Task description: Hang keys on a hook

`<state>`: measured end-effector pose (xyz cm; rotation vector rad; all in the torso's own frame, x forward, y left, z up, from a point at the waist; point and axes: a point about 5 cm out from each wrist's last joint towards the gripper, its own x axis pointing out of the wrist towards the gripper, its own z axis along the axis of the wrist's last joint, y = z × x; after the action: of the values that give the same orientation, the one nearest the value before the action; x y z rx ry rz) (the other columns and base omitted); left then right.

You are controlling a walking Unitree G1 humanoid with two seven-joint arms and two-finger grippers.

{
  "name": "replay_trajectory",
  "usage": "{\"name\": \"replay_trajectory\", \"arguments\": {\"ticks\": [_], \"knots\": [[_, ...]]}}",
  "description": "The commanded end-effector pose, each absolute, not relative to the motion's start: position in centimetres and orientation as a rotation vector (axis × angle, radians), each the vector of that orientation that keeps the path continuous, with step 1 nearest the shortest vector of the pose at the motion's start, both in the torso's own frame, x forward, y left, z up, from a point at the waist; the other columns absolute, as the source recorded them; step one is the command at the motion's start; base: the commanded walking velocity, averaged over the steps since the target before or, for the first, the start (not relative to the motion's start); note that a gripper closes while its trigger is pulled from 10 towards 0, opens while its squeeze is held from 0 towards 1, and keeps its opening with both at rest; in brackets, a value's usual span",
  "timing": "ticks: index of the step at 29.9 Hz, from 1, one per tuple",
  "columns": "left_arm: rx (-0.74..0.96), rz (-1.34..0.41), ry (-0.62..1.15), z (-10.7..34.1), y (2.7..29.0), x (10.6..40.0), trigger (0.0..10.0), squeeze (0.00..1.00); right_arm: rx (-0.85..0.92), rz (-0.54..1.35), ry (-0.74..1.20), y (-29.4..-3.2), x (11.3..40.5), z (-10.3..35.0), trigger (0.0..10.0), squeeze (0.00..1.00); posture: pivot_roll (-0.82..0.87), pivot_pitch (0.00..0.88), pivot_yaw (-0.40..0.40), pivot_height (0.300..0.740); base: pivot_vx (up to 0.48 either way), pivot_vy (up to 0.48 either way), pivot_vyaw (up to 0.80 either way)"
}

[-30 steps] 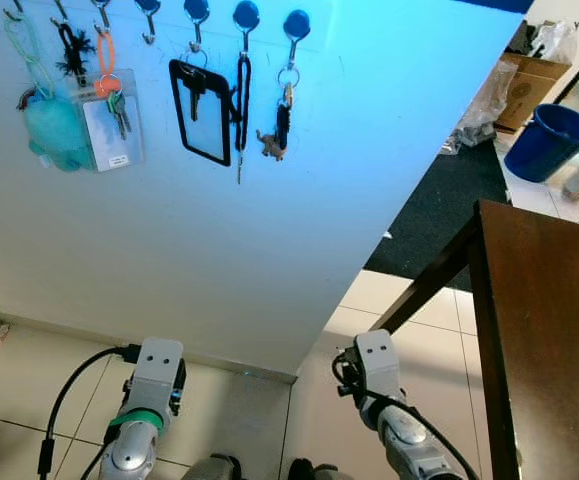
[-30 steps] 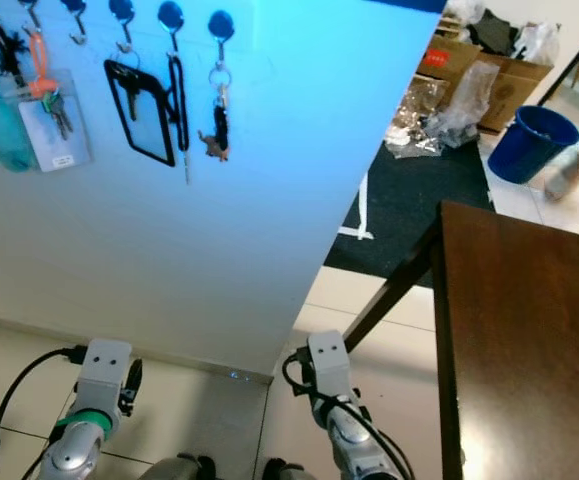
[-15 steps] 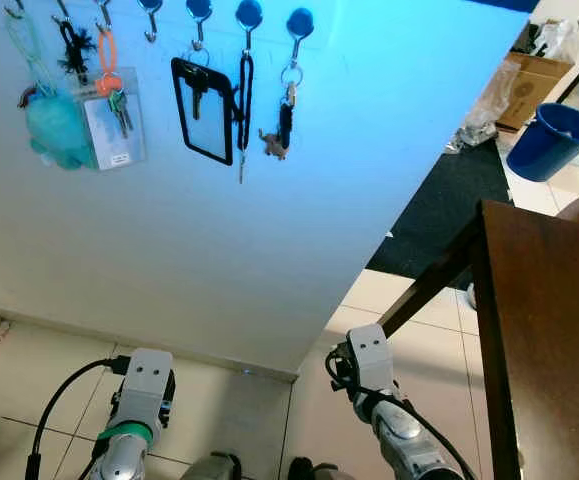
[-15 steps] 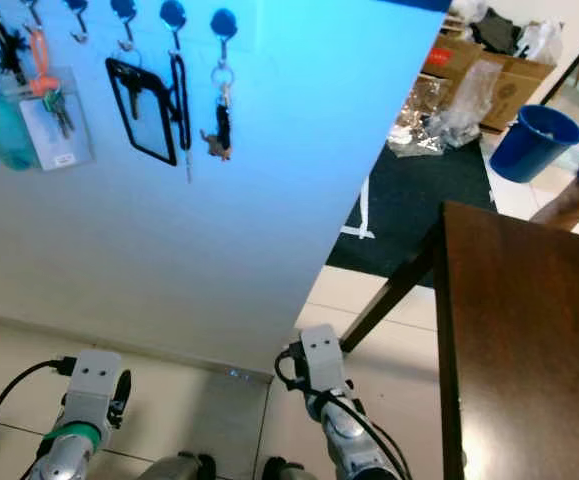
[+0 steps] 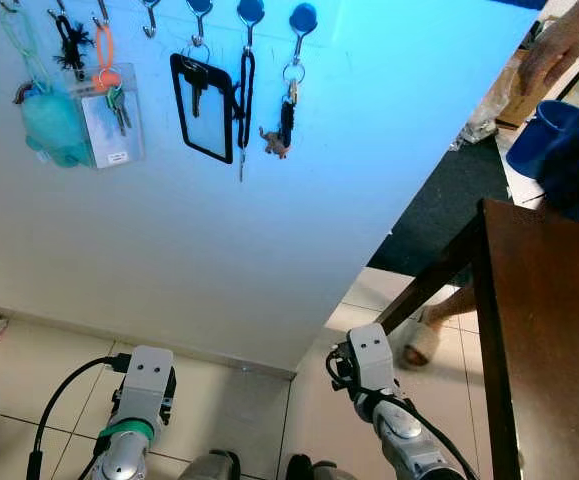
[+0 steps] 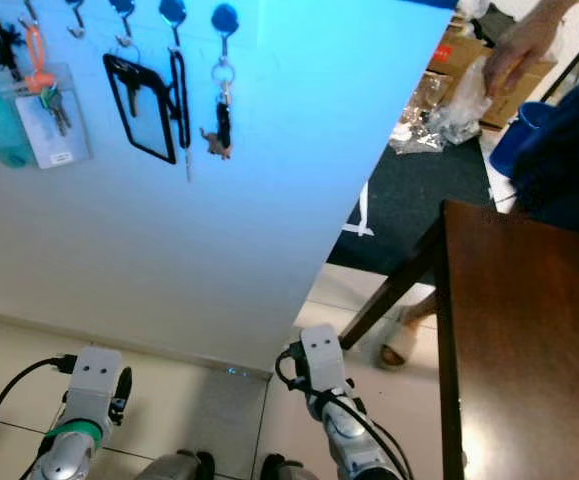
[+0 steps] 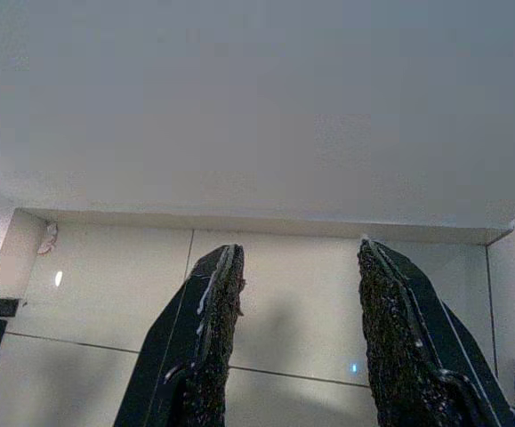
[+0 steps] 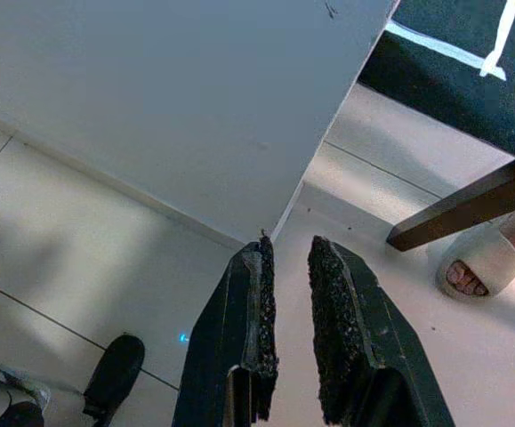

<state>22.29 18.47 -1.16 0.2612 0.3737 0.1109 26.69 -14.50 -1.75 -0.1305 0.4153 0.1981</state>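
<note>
Both fingers [image 7: 213, 338] low near floor, keys [image 5: 286, 110] apparently hooked, well above.

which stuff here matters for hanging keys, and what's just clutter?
Job-related:
- row of hooks on the white wall
- key sets already hanging, e.g. keys with small charm
- left gripper, open, empty, held low
- right gripper, nearly closed, empty, held low

Just there:
- brown table
- blue bucket
- cardboard box
- a person's hand and sandalled foot
</note>
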Motion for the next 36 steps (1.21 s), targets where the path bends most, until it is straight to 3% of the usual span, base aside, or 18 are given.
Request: {"name": "replay_trajectory", "arguments": {"ticks": [1,8,14,22,24,31,36], "knots": [[0.273,0.087,0.378,-1.5,18.2,21.9,10.0,0.0,-0.129,0.198,0.433,-14.5,26.1,-2.2,10.0,0.0,0.18,0.125,-0.005,0.74,0.0,0.0,0.0],[0.274,0.077,0.382,-1.7,17.9,21.6,10.0,0.0,-0.135,0.201,0.433,-14.7,26.0,-2.3,10.0,0.0,0.18,0.116,-0.006,0.74,0.0,0.0,0.0],[0.28,0.044,0.354,-1.5,17.4,21.6,10.0,0.0,-0.09,0.103,0.461,-16.6,25.8,-2.5,10.0,0.0,0.15,0.097,-0.01,0.74,0.0,0.0,0.0],[0.302,-0.036,0.307,-0.5,16.4,23.1,10.0,0.0,-0.092,0.053,0.455,-17.4,25.2,-2.8,10.0,0.0,0.09,0.079,0.037,0.74,0.0,0.0,0.0],[0.304,-0.093,0.274,0.5,15.5,24.8,10.0,0.0,-0.08,0.01,0.466,-17.6,24.3,-3.4,10.0,0.0,0.03,0.059,0.106,0.74,0.0,0.0,0.0],[0.339,-0.18,0.243,1.5,15.0,26.5,10.0,0.0,-0.048,-0.055,0.456,-17.6,24.0,-3.5,10.0,0.0,-0.02,0.036,0.169,0.74,0.0,0.0,0.0],[0.355,-0.197,0.243,1.7,15.2,27.1,10.0,0.0,-0.036,-0.083,0.443,-17.8,24.1,-3.3,10.0,0.0,-0.03,0.034,0.176,0.74,0.0,0.0,0.0]]}}
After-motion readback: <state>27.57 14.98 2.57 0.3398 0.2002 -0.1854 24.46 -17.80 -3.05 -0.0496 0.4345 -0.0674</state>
